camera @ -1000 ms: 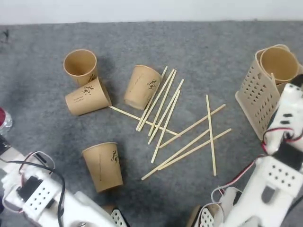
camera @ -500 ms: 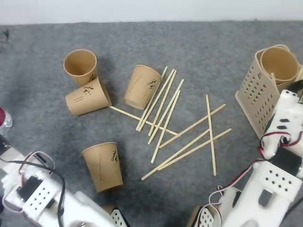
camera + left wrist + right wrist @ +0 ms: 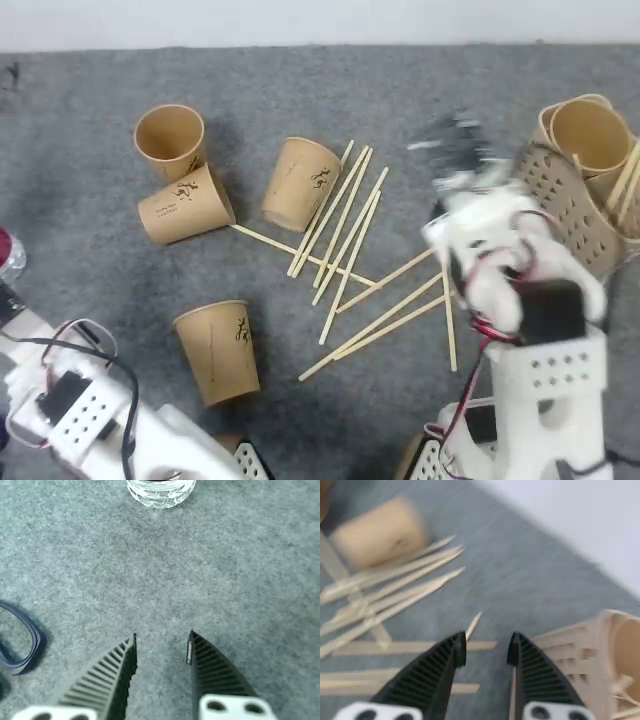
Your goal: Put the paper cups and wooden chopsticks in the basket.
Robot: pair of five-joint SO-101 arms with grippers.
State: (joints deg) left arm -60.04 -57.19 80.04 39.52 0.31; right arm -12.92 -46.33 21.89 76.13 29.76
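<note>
I'm looking at a grey carpeted table (image 3: 300,80) with an upright cup (image 3: 169,135) far left, a second cup (image 3: 186,205) on its side touching it, a third cup (image 3: 300,183) lying by the wooden chopsticks (image 3: 343,215), and a fourth cup (image 3: 217,352) apart, nearer the arms. The chopsticks lie scattered and crossed over the middle, reaching toward the perforated basket (image 3: 565,205) at the right edge. At the left edge I see a clear jar (image 3: 160,490) and a dark loop (image 3: 22,645) on the carpet.
</note>
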